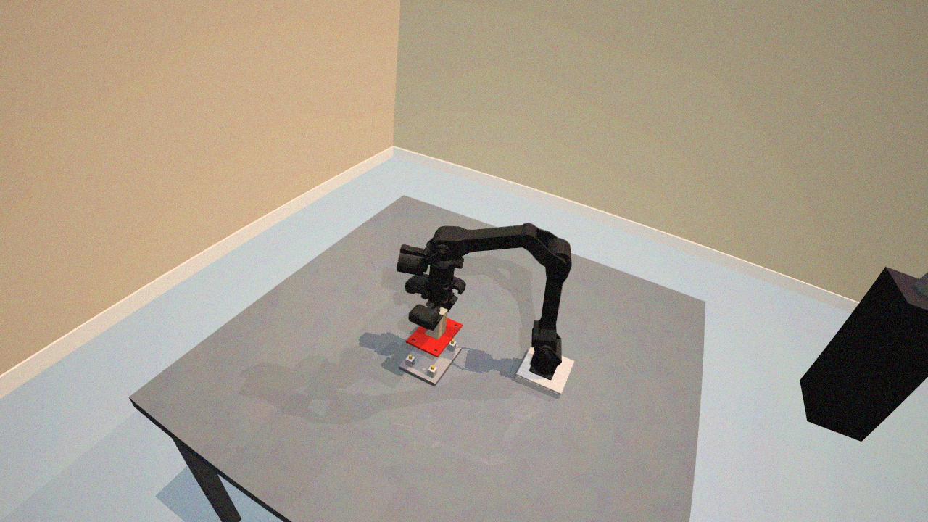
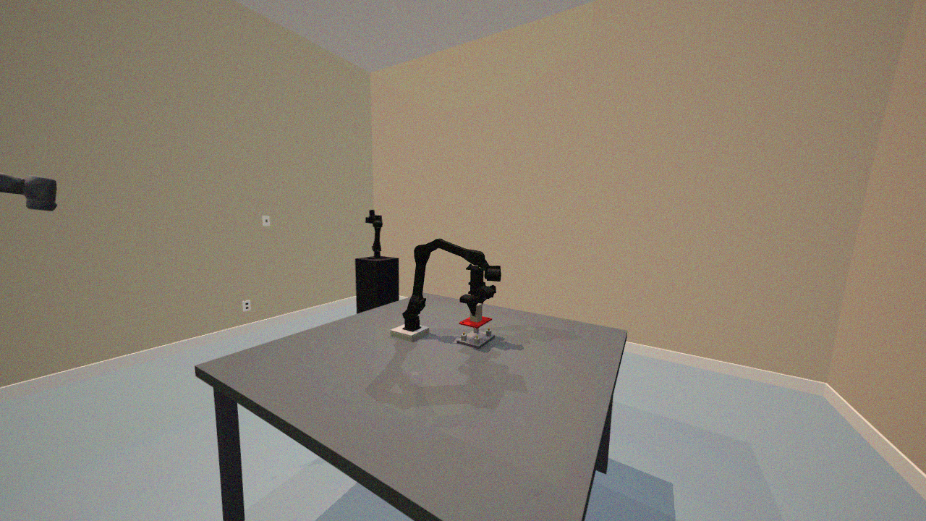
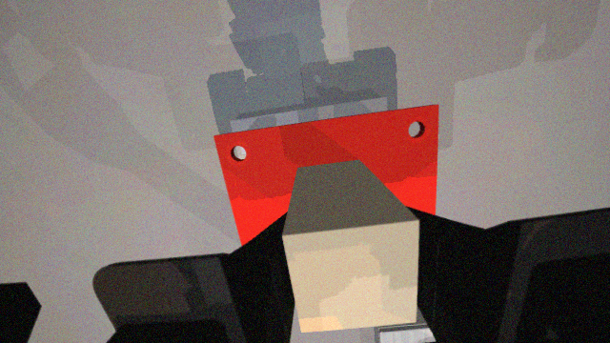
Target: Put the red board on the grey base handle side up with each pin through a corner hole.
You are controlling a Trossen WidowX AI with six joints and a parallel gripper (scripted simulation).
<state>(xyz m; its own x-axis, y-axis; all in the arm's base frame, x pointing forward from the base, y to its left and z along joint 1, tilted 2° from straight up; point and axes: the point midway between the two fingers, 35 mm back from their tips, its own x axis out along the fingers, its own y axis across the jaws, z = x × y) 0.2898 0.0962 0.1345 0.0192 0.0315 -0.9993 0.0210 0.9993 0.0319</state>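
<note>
The gripper [image 1: 438, 317] [image 2: 476, 310] [image 3: 335, 211] is clenched on the square handle [image 1: 436, 326] [image 2: 476, 312] [image 3: 351, 273], its two fingers bearing on opposite sides of the pale block. The handle stands upright on the red board [image 1: 429, 342] [image 2: 467, 322] [image 3: 329, 143], which is held in the air above the grey base [image 1: 428, 376] [image 2: 477, 345] [image 3: 267, 119], roughly level, handle side up. In the exterior view a gap separates the board from the base, and the board is therefore not seated on the posts. In the top view three posts show beside the board's edge, among them a near post [image 1: 432, 370], a left post [image 1: 409, 360] and a right post [image 1: 452, 345], each with a gold pin at its top; the fourth is hidden there. In the wrist view two corner holes are visible, a left hole [image 3: 238, 152] and a right hole [image 3: 416, 129]; whether each lies exactly over its pin is hard to judge from these angles. The base rests on the grey table [image 1: 583, 441] [image 2: 453, 414], near the white mounting block [image 1: 562, 383] [image 2: 420, 333] of the black arm [image 1: 496, 240] [image 2: 419, 272].
</note>
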